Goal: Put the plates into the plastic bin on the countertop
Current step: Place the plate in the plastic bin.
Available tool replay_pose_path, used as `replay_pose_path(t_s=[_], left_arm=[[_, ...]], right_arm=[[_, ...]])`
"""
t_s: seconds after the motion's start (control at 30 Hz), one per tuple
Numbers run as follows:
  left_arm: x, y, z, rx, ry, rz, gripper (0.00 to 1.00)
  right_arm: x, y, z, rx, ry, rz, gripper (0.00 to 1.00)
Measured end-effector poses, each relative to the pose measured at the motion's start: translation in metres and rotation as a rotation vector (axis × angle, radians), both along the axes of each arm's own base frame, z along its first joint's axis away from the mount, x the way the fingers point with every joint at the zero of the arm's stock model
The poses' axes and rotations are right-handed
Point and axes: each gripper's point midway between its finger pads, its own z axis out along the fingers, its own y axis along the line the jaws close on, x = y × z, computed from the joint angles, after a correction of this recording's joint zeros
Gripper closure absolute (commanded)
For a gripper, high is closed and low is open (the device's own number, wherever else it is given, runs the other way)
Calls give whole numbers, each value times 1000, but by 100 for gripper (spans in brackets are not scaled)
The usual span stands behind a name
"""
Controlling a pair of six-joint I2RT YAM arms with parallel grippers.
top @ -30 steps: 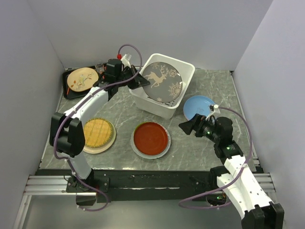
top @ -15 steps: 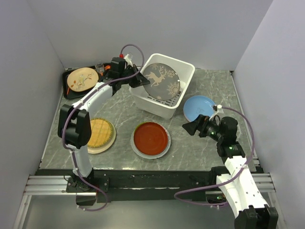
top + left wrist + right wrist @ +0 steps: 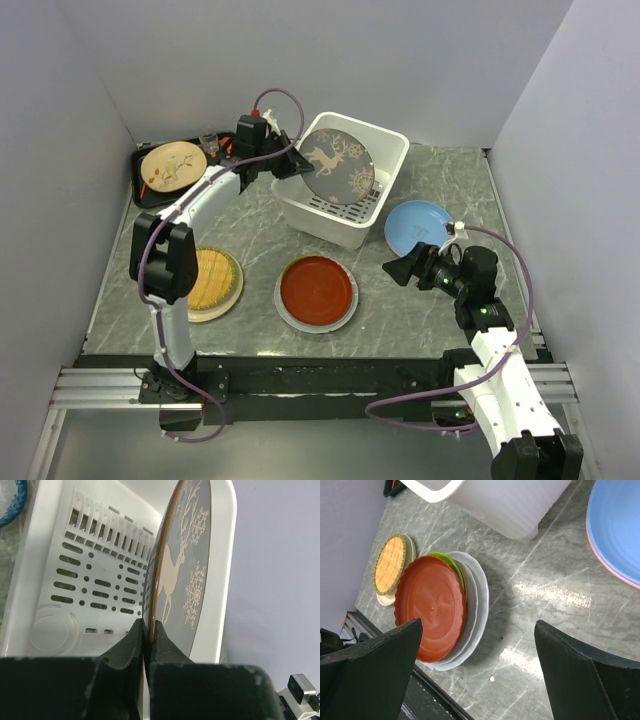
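1. Upper centre of the overhead view: left gripper is clamped on the rim of the grey reindeer plate.
2. Left wrist view confirms it: both fingers pinch the plate edge, and the plate stands on edge over the slotted base of the plastic bin.
3. From overhead the plate is tilted, with most of it inside the bin outline. I can't tell whether its lower edge touches the base.
4. Bin sits on the countertop, upper centre of frame.
5. Right gripper, lower right of frame, has its jaws wide apart and holds nothing. It hovers above the counter.
6. Right wrist view, centre left: red plate on top of a stack, with a lime green plate and a white plate under it.
7. Woven yellow plate is at far left, on a cream plate.
8. Light blue plate is at upper right, on a pink plate, just beside the bin.
9. Black tray, upper left overhead, carries a twig-pattern plate.
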Motion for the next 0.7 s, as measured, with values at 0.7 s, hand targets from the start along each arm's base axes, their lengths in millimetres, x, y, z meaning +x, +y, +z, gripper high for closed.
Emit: replay_pose_path(t_s=[0.7], left_arm=[[23,-23,-27,75,34,8,99]], right_arm=[[0,-1,-1,3,6,-1,0]])
